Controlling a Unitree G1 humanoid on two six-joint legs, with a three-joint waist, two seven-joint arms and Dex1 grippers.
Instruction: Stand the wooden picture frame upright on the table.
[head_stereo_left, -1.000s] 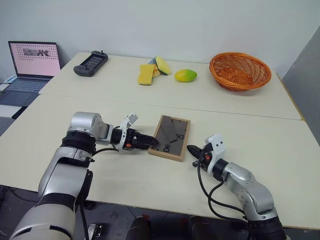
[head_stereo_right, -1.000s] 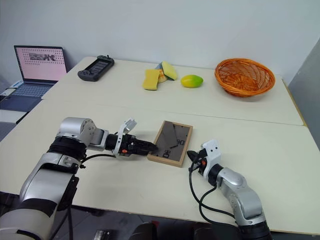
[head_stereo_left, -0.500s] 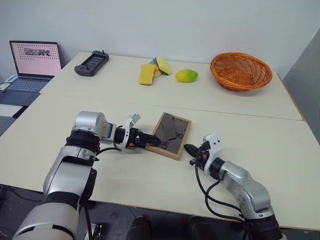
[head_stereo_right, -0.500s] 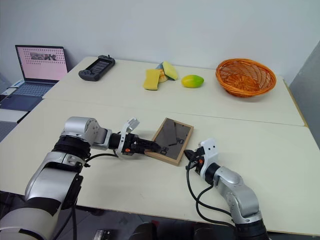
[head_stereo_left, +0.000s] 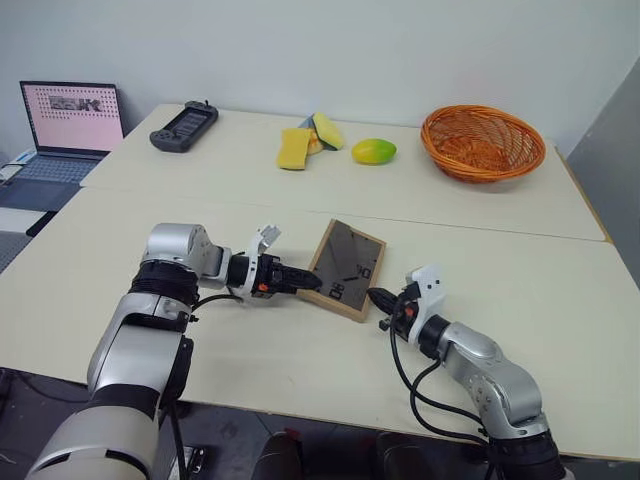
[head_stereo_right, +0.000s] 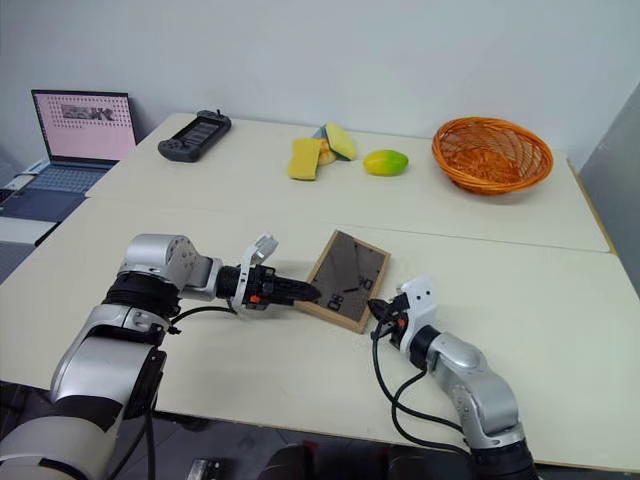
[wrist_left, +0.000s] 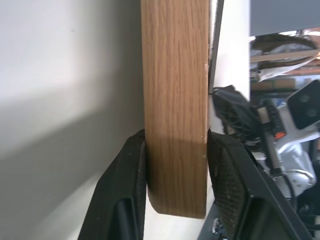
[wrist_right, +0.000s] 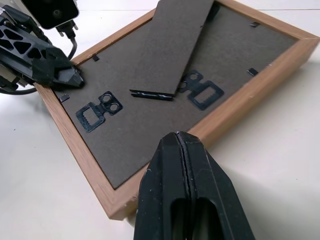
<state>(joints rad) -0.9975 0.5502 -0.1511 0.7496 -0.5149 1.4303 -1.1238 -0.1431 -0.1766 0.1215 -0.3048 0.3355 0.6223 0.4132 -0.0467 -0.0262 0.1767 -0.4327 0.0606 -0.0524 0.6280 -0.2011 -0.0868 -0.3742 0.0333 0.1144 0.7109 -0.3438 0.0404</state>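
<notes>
Left claw (head_stereo_left: 312, 283) reaching in level from the left, clamped on the wooden picture frame (head_stereo_left: 348, 268) edge, frame tilted off the counter (head_stereo_left: 560, 290), right claw (head_stereo_left: 376, 297) pinched shut at its near corner

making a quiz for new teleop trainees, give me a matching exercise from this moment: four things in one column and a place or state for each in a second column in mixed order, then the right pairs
Things
1. left gripper
2. right gripper
3. wooden picture frame
4. mango

Places or states
A. one side raised off the table, dark grey back facing up
B. shut with nothing in it, tips at the frame's near edge
C. lying between the sponges and the orange basket
D. closed on the frame's wooden side rail

Pairs: 1-D, 2-B, 3-A, 4-C
</notes>
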